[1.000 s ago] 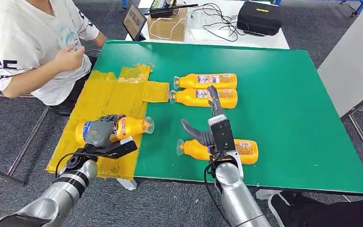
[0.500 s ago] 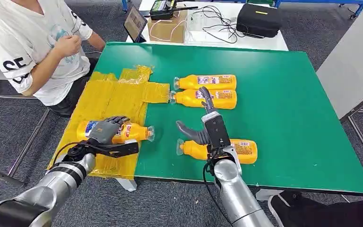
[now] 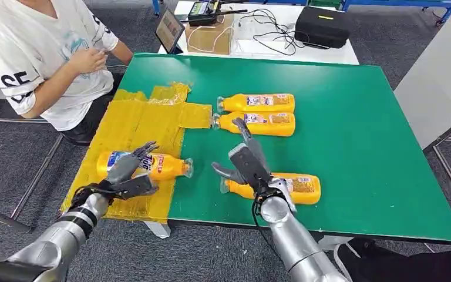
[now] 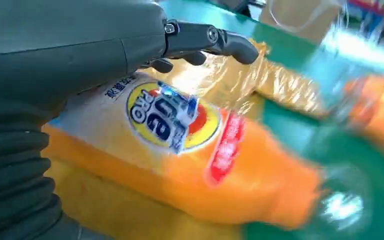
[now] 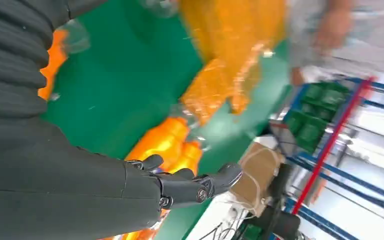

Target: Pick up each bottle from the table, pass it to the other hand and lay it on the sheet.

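A smooth orange plastic bottle [image 3: 152, 165] is laid on the crinkled yellow sheet [image 3: 130, 126]; the left hand [image 3: 128, 172] is spread above it, seemingly apart. The right hand [image 3: 245, 163] is held wide, empty.

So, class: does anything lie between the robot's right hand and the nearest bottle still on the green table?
Nothing visible does. The right hand hovers open directly above the nearest bottle, with only bare green table around it. The other two bottles lie farther back.

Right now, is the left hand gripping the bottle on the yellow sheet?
No: the left hand has its fingers spread above the bottle, which lies on the yellow sheet.
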Available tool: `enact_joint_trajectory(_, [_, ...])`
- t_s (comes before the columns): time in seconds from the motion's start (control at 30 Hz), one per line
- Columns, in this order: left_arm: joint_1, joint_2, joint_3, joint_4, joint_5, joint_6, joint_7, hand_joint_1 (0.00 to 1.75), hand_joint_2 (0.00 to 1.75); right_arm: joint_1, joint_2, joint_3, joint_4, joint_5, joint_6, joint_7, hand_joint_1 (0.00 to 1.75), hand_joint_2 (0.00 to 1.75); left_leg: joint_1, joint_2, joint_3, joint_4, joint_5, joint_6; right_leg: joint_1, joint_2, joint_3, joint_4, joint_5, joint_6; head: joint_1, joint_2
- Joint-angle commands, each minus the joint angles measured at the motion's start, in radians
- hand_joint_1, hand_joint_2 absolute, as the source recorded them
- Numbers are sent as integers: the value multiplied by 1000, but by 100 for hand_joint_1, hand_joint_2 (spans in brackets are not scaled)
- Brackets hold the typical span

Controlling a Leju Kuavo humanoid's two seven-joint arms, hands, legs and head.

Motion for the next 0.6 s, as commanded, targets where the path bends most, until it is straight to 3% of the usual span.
enact_joint_trajectory(0.03, [221,-78,135,-305,351,-154,2,0,0,-62,-132,112,134,197,-39,136,0,175,0,0,2,-1,0,0,0,0,2,-2,0,0,0,0])
enact_joint_trajectory(0.43, [230,-117,182,-351,414,-193,2,0,0,-50,-171,105,115,282,-36,194,0,175,0,0,-6,0,-1,0,0,-1,-5,0,-1,0,0,0])
enact_joint_trajectory(0.47, [233,-130,192,-368,431,-212,2,0,175,-38,-185,98,96,300,-33,207,0,175,0,-1,-7,1,-1,0,0,-1,-7,-1,0,0,0,0])
enact_joint_trajectory(0.6, [225,-171,220,-390,440,-244,2,0,175,6,-234,65,7,389,-13,254,0,175,0,-3,-9,1,-1,0,0,-4,-8,0,-2,0,0,0])
